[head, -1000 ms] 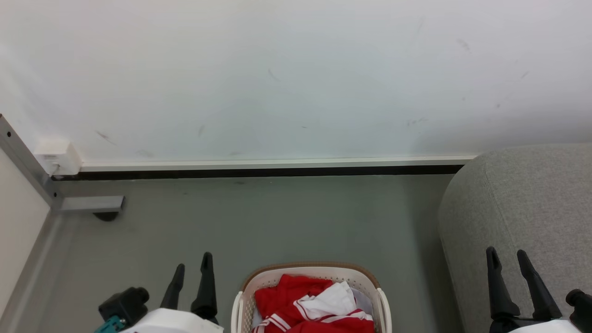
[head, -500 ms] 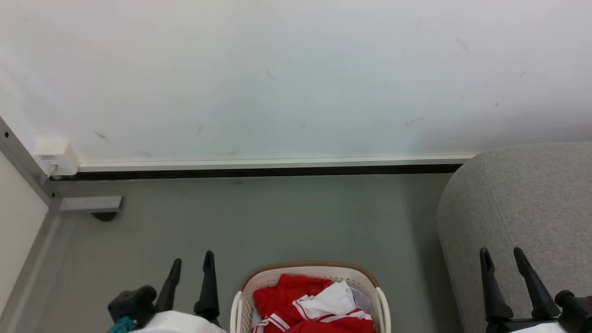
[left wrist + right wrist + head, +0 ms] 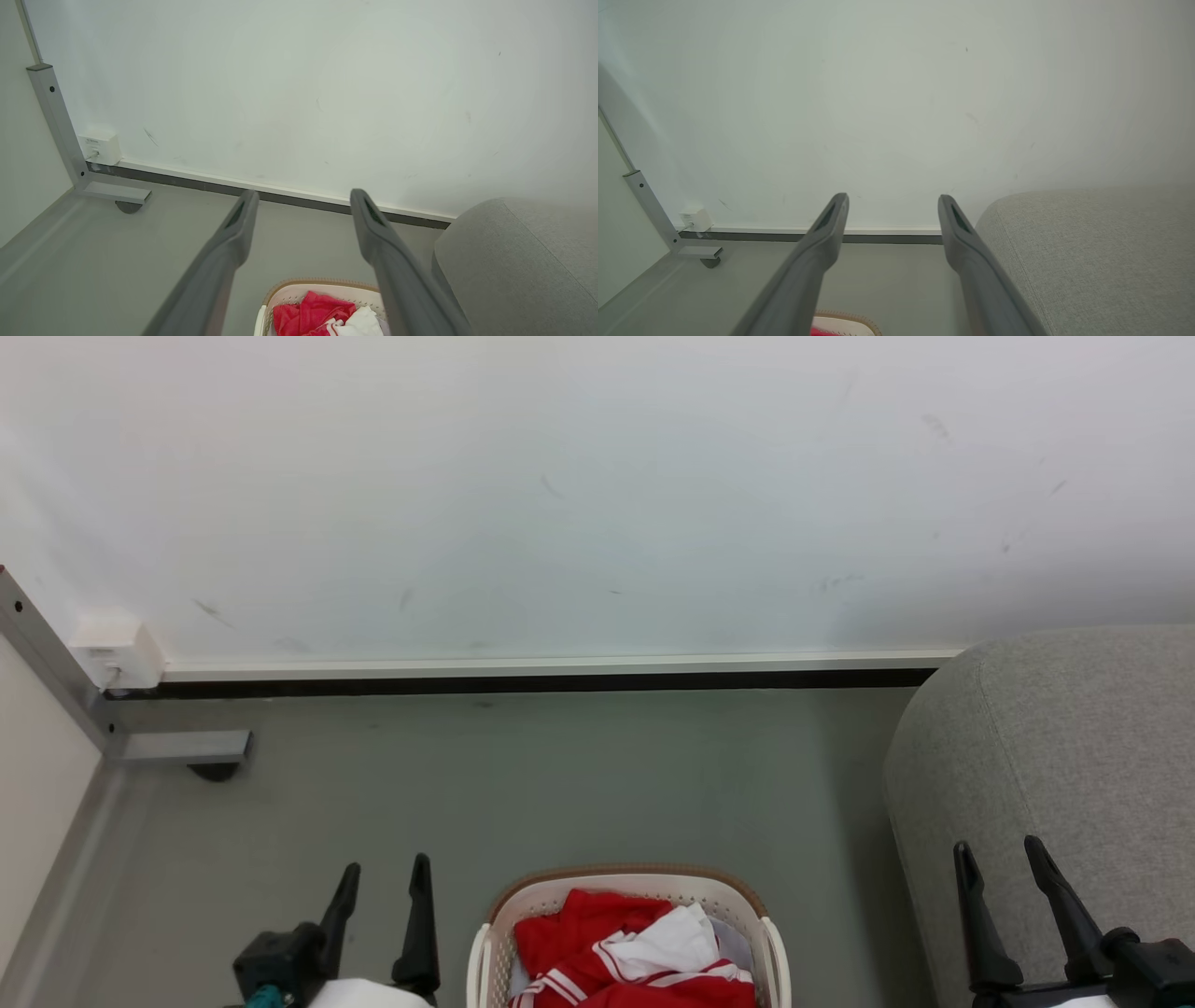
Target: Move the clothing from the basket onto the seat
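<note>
Position of clothing (image 3: 583,933): heaped inside the basket (image 3: 625,873), red folds with a white panel on top, at near centre on the grey floor (image 3: 560,775)

Position of seat (image 3: 1074,737): right of the basket, apart from it, reaching toward the far wall (image 3: 597,495)

Left gripper (image 3: 385,866): near left, just beside the basket, fingers spread wide, nothing between them, clear of clothing and rim

Right gripper (image 3: 995,846): near right, seen against the seat's rounded end, fingers spread wide, nothing held

Both sets of fingers pointed toward the far wall
</note>
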### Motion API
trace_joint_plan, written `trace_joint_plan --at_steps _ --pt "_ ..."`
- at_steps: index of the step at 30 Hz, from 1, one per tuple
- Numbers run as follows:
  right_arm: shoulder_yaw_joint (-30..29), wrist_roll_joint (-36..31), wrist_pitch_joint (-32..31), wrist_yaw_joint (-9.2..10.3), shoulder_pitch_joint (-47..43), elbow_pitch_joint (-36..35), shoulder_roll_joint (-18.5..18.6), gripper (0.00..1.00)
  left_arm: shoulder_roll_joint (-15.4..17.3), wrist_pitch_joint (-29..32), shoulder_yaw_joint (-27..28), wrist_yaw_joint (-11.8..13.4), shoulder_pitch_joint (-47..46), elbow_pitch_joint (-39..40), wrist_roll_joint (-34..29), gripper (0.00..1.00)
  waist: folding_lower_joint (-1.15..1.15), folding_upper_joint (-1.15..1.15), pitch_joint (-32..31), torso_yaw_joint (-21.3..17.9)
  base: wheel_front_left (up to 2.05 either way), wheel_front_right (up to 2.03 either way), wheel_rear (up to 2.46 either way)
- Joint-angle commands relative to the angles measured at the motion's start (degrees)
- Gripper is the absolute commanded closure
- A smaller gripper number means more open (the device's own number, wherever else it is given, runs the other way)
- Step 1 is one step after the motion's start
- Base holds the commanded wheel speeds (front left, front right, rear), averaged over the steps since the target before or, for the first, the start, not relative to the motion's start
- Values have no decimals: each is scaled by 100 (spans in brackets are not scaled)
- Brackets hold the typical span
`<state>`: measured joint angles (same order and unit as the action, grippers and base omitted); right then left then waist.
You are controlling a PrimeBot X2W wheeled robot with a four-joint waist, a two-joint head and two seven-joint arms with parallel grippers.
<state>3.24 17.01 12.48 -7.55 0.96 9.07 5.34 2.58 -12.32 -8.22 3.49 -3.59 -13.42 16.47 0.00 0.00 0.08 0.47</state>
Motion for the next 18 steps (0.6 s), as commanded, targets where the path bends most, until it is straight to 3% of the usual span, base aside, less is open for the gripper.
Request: trace_joint_plan --at_steps 1,18 --pt "22 -124 51 10 -58 -10 22 0 47 -71 17 -16 21 -6 -169 0 0 0 -2 3 0 0 0" --pt "34 -240 234 11 -105 217 -52 0 50 -246 -19 23 52 -28 -771 0 0 0 4 23 0 0 0"
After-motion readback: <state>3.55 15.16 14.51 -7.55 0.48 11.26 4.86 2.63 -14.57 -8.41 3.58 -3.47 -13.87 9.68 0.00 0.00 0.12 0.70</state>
